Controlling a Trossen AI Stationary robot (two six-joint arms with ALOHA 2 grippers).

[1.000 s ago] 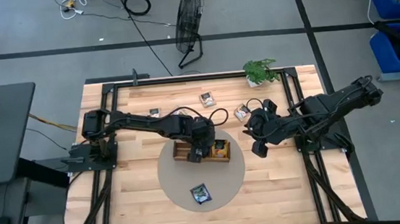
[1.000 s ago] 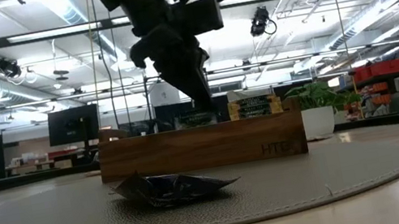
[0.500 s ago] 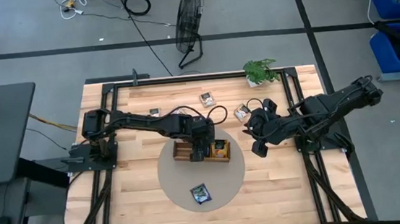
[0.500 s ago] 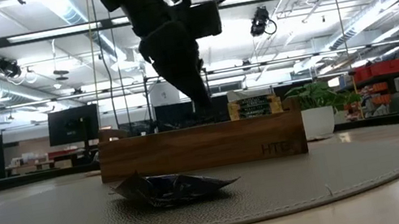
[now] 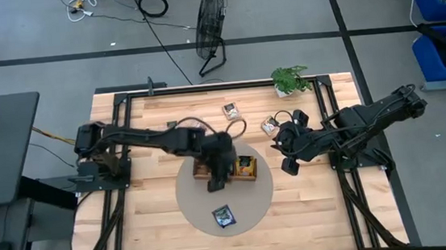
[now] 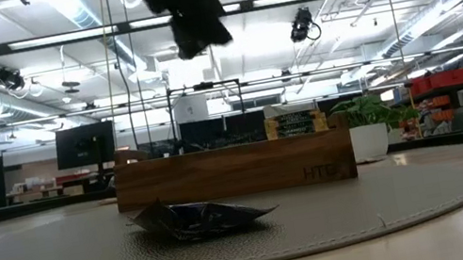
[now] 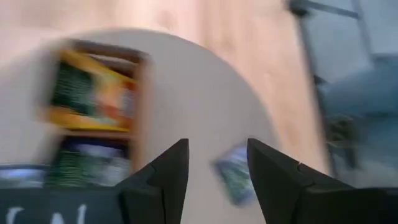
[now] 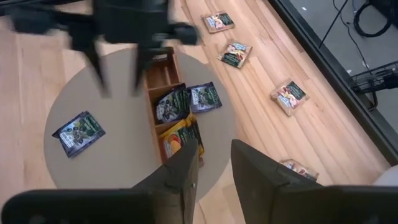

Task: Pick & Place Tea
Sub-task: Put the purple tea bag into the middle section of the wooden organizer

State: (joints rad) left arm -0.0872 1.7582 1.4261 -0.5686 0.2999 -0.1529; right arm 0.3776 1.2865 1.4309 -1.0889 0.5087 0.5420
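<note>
Dark blue tea packet [image 5: 224, 215] lies flat on the round grey mat [image 5: 255, 199], near the mat's front edge, apart from the wooden tray [image 5: 203, 172]. The tray sits mid-mat and holds an orange packet [image 5: 246, 167] at its right end and one dark packet [image 8: 173, 104] beside it — another lies on the mat behind the tray. More white-and-brown packets [image 5: 231, 109] lie loose on the bare wood table [image 5: 150, 220], behind the mat.

Left gripper [image 5: 216, 182] hangs above the tray's front edge, fingers [image 7: 171, 168] apart, nothing between them. Right gripper [image 5: 283, 155] waits off the mat's right side, fingers [image 8: 184, 167] parted with a narrow gap — empty.
</note>
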